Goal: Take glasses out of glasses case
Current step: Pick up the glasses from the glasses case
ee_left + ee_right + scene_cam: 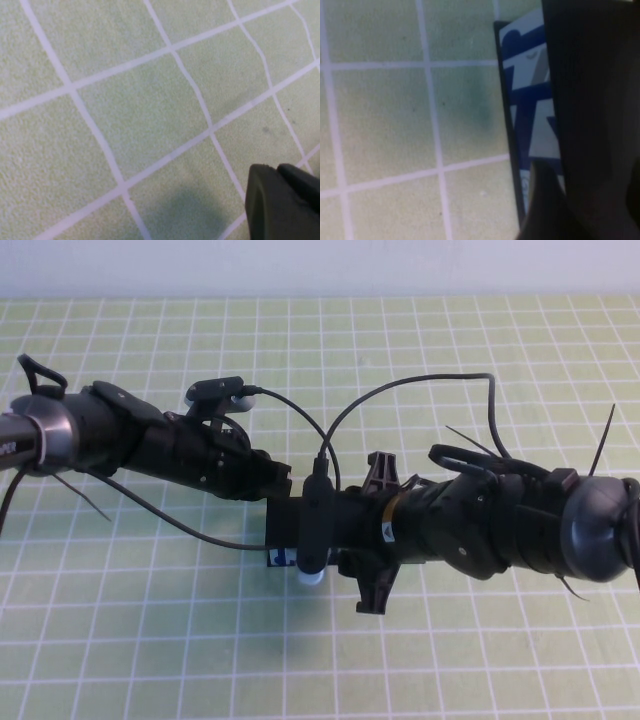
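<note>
The glasses case (pixel 281 558) lies at the table's middle, mostly covered by my right gripper; only a bit of its light blue, dark-blue-printed side shows. That printed side (pixel 530 95) fills part of the right wrist view, next to a large dark surface. The glasses are hidden. My right gripper (pixel 342 537) reaches in from the right and sits right over the case. My left gripper (pixel 278 483) comes in from the left and sits low at the case's far side; its fingertips (pixel 272 202) look pressed together above the mat, holding nothing I can see.
A green mat with a white grid (pixel 150 640) covers the table. Black cables (pixel 400 385) loop over the middle and behind both arms. A white wall runs along the far edge.
</note>
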`<state>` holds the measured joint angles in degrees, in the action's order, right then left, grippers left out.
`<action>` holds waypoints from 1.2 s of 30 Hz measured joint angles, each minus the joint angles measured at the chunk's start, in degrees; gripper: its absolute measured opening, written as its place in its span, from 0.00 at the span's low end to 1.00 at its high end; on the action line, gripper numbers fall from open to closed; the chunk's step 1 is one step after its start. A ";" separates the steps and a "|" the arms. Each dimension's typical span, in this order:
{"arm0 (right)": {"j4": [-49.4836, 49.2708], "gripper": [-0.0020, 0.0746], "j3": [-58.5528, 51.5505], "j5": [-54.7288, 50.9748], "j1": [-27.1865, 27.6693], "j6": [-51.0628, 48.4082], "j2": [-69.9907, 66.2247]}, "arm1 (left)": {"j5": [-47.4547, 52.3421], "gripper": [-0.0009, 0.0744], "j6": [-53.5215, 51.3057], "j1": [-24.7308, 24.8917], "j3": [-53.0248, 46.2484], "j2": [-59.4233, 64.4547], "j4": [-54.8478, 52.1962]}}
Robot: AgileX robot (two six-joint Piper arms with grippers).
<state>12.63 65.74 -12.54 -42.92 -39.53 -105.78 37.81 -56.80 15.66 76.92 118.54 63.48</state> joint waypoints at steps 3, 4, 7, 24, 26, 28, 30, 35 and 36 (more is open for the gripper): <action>0.38 0.43 0.00 -0.49 0.23 0.00 -0.50 | -0.02 0.01 0.00 0.00 0.00 0.00 0.00; 0.55 0.42 0.00 -0.63 0.35 0.00 -0.75 | -0.02 0.01 0.00 0.00 0.00 0.00 0.00; 0.69 0.42 0.00 -0.77 0.43 0.00 -1.17 | -0.02 0.01 0.00 0.00 0.00 0.00 0.00; 2.10 0.09 0.39 -0.27 0.57 -0.47 -1.14 | 0.42 0.01 0.00 0.00 0.12 0.00 0.00; 2.19 0.08 0.39 -0.46 0.57 -0.47 -0.73 | 0.42 0.01 0.00 0.00 0.12 0.00 0.00; 2.19 0.07 0.39 -0.80 0.57 -0.47 -0.16 | 0.50 0.01 0.00 0.00 0.12 0.00 0.00; 2.19 0.06 0.39 -0.89 0.57 -0.08 0.63 | 0.50 0.01 0.00 0.00 0.12 0.00 0.00; 2.53 0.04 0.39 -0.89 0.57 2.65 1.89 | 1.67 0.01 0.00 -0.65 0.12 -3.10 -0.49; 2.51 0.04 0.39 -1.00 0.57 3.10 2.12 | 1.98 0.01 0.00 -1.09 0.12 -4.57 -0.60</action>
<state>15.14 66.13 -13.55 -42.34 -36.44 -103.66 39.80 -56.80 14.57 77.03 113.97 62.87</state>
